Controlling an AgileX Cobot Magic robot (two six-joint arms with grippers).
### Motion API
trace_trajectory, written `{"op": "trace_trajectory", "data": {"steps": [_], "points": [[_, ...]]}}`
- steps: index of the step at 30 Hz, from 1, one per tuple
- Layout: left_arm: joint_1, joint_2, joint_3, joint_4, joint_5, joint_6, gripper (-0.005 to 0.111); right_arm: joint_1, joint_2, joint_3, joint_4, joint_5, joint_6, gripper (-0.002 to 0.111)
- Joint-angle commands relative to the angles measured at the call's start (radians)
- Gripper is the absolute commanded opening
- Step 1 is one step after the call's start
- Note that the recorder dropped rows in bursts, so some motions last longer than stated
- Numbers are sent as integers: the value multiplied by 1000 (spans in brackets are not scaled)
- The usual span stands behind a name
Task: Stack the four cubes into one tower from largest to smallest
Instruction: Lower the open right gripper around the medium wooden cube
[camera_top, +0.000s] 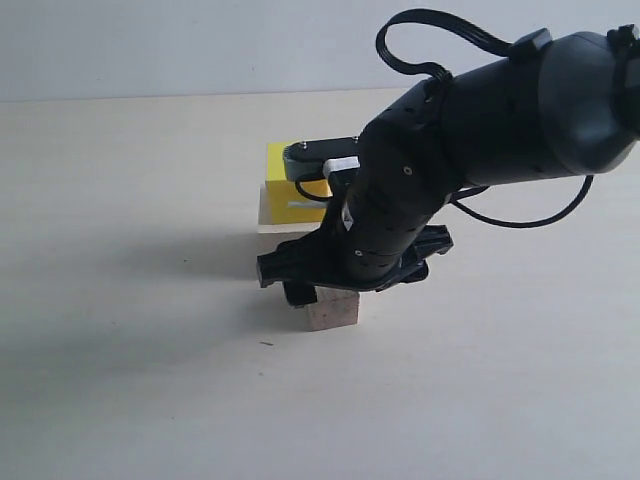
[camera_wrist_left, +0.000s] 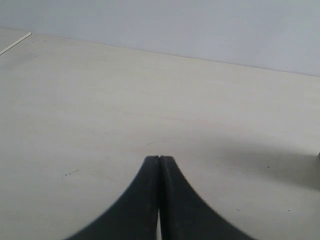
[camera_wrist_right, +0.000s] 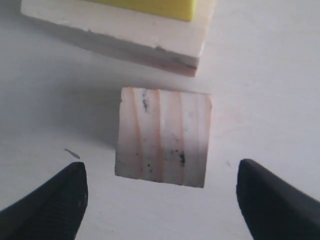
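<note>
A bright yellow cube sits on top of the large pale wood cube at mid table. In front of that pair, the smaller speckled wood cube rests on the table by itself. My right gripper hangs low over it, open. In the right wrist view the speckled cube lies partly between the two wide-apart fingertips, touching neither. Beyond it are the pale cube and the yellow cube's edge. My left gripper is shut on nothing over bare table.
The pale tabletop spreads out on all sides of the cubes. The right arm reaches in from the upper right, and its cable loops above it. A light wall stands behind the table.
</note>
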Motion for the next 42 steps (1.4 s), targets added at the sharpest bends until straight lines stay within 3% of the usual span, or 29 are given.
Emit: {"op": "trace_trajectory", "data": {"steps": [1, 6, 30, 37, 42], "points": [[-27, -6, 3, 1, -6, 0, 0, 2, -2, -9, -10, 10, -6, 77], [-42, -6, 3, 1, -6, 0, 0, 2, -2, -9, -8, 8, -6, 71], [-42, -6, 3, 1, -6, 0, 0, 29, -2, -7, -19, -34, -2, 71], [-42, -6, 3, 1, -6, 0, 0, 83, -2, 36, -270, -18, 292, 68], [-42, -6, 3, 1, -6, 0, 0, 95, -4, 47, -301, -18, 321, 64]]}}
